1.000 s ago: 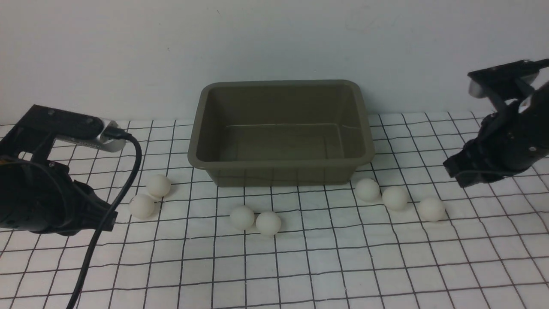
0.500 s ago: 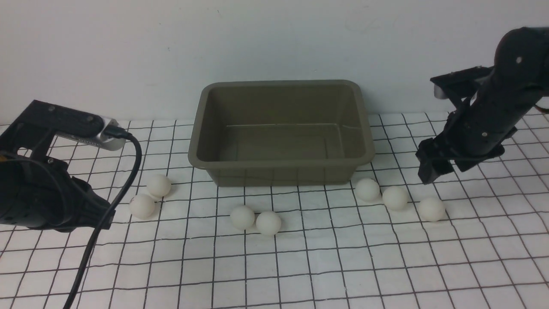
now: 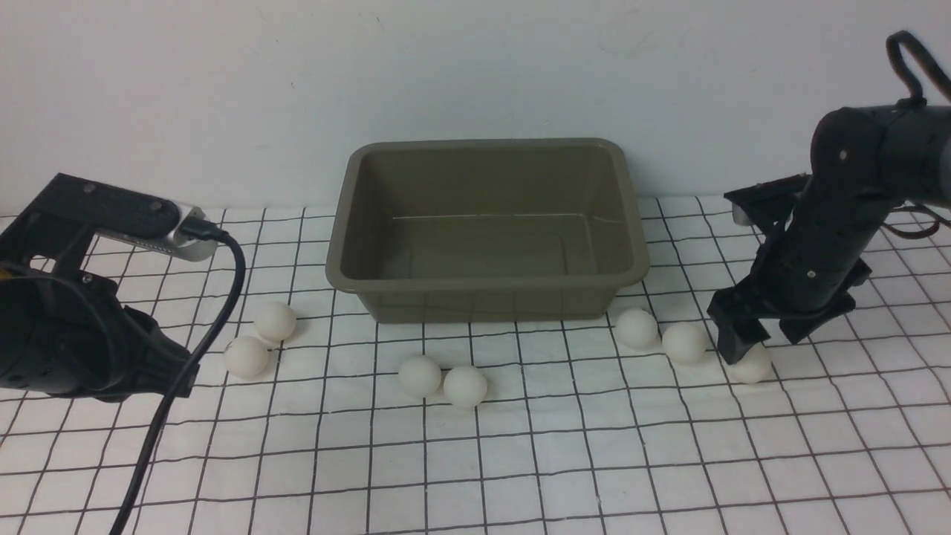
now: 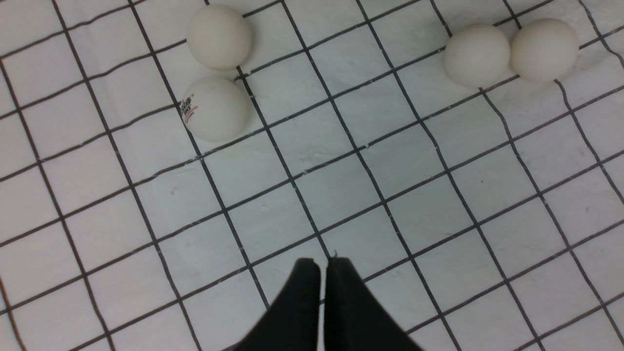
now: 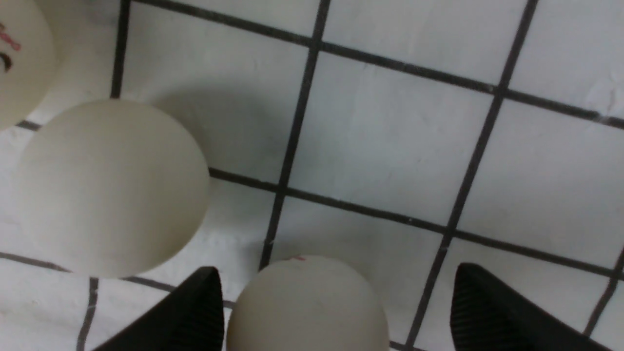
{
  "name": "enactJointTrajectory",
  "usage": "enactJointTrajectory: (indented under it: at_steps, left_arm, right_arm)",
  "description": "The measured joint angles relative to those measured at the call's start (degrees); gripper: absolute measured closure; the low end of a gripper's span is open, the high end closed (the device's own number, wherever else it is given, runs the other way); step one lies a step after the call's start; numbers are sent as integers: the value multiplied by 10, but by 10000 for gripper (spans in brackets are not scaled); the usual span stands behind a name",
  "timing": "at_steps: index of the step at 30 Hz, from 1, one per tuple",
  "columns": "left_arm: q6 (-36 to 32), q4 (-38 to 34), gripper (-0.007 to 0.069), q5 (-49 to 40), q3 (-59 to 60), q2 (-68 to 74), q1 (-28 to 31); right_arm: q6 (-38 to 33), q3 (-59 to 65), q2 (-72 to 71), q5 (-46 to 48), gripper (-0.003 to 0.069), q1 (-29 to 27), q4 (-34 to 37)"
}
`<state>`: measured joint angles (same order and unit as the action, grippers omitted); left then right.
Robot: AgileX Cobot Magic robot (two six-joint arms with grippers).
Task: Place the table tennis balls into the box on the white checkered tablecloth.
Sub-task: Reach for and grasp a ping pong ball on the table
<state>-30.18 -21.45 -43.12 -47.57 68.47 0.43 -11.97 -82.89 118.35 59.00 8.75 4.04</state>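
The olive-grey box (image 3: 483, 301) stands empty at the back middle of the white checkered tablecloth (image 3: 520, 461). Several white table tennis balls lie in front of it: a pair at the left (image 3: 275, 321), a pair in the middle (image 3: 420, 376), and three at the right (image 3: 637, 328). My right gripper (image 3: 754, 349) is open and low, astride the rightmost ball (image 3: 754, 368). In the right wrist view that ball (image 5: 307, 302) sits between the fingers of the gripper (image 5: 336, 278), nearer one finger. My left gripper (image 4: 321, 263) is shut and empty, hovering near the left pair (image 4: 216, 108).
A black cable (image 3: 186, 386) hangs from the left wrist camera down over the cloth. A plain wall (image 3: 475, 74) stands close behind the box. The neighbouring ball (image 5: 112, 187) lies just beside one right finger.
My right arm has swung down and leftward from the far right edge to the rightmost ball, with its jaws opening wide. The left arm has barely moved.
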Motion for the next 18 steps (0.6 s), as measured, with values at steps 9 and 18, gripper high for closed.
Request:
enactJointTrajectory:
  at_steps: [9, 18]
  left_arm:
    - [0, 0, 625, 0, 0, 0, 0]
    - [0, 0, 625, 0, 0, 0, 0]
  right_arm:
    - [0, -11, 9, 10, 307, 0, 2]
    - [2, -89, 9, 96, 299, 0, 2]
